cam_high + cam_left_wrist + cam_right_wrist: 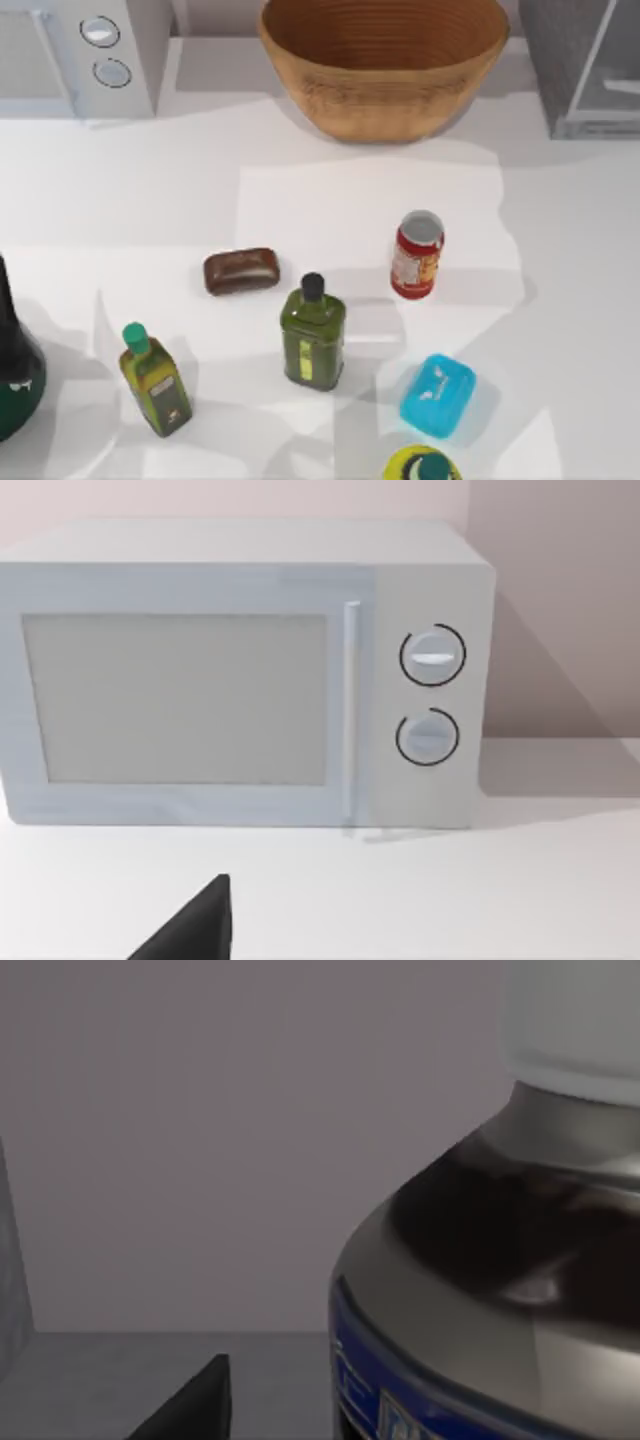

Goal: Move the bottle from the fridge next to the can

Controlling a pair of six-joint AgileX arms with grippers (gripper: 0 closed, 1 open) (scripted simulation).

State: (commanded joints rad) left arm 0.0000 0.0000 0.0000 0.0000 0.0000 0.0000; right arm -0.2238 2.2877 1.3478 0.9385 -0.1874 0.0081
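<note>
At nine to eleven o'clock of the desk (330, 200) sit a dark green round thing (15, 385) cut by the edge and the microwave (75, 55), which the left wrist view faces squarely, knobs (432, 656) beside its door; a dark finger (195, 925) pokes into that view, yet I cannot tell how the left jaws stand, and that arm looks idle. Moving toward centre come a small green-capped bottle (155, 380), a brown bar (241, 271), an olive bottle (313, 335) and, at twelve o'clock, a basket (383, 60). Just past centre stands the can (417, 255), upright, with bare desk around it. At five o'clock lie a blue box (439, 396) and a yellow-rimmed lid (422, 465). At one o'clock is the fridge (590, 65), and the right wrist view looks into its grey interior, very close to the bottle (480, 1290), upright on the fridge floor. One finger (195, 1405) shows there; whether the right jaws are apart or closed I cannot tell. Glossy shoulder and neck suggest a rigid, slippery, probably fairly weighty bottle; being tall, it may tip. I would grip the labelled body, below the shoulder, not the white cap (575, 1020).
</note>
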